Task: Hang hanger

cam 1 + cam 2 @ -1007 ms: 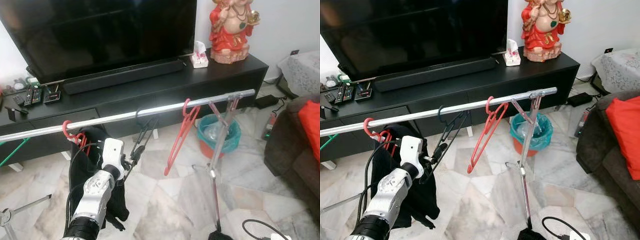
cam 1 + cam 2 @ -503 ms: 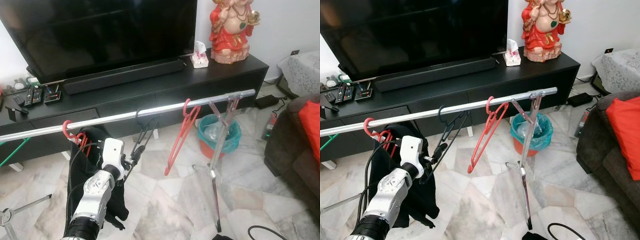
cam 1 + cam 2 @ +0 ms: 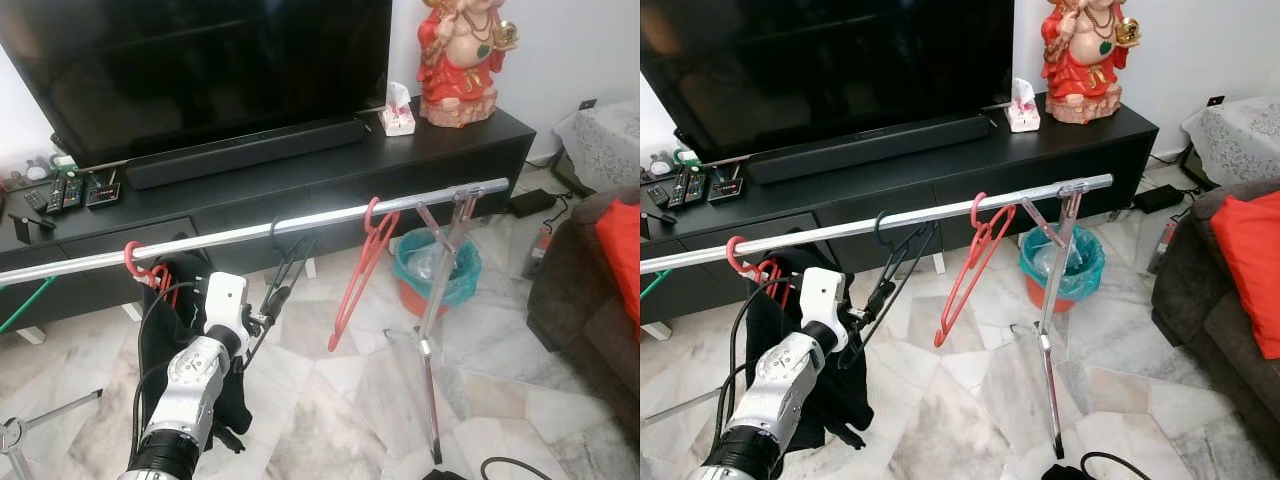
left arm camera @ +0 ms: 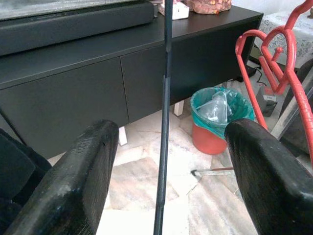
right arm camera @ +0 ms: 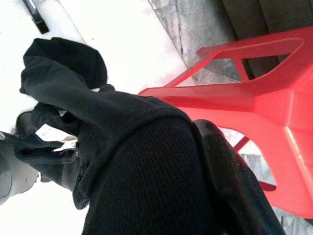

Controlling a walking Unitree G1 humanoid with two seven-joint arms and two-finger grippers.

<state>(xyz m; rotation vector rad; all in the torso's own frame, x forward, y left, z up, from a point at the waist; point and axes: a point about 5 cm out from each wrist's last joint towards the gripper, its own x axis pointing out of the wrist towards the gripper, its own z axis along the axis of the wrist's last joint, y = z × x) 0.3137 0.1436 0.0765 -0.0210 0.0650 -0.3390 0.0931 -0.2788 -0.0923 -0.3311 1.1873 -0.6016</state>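
Note:
A silver rail (image 3: 230, 237) runs across in front of the TV console. A black hanger (image 3: 290, 262) hangs by its hook at the rail's middle, and a red hanger (image 3: 358, 272) hangs further right. At the left, another red hanger (image 3: 140, 265) carries a black garment (image 3: 165, 335). My left gripper (image 3: 268, 302) is at the black hanger's lower end. In the left wrist view its fingers (image 4: 88, 171) stand open, with the hanger's thin bar (image 4: 164, 112) between them, untouched. My right gripper (image 5: 195, 196) is shut on a bunched black cloth (image 5: 122, 161) beside a red plastic stool (image 5: 254, 98).
Behind the rail stands a black TV console (image 3: 330, 175) with a TV, remotes, a tissue box and a red statue (image 3: 462, 60). A red bin with a teal bag (image 3: 437, 268) sits by the rail's right stand (image 3: 432, 340). A dark sofa (image 3: 590, 290) is at the right.
The camera has hardly shifted. The left gripper keeps its place by the black hanger, and the hangers have not moved.

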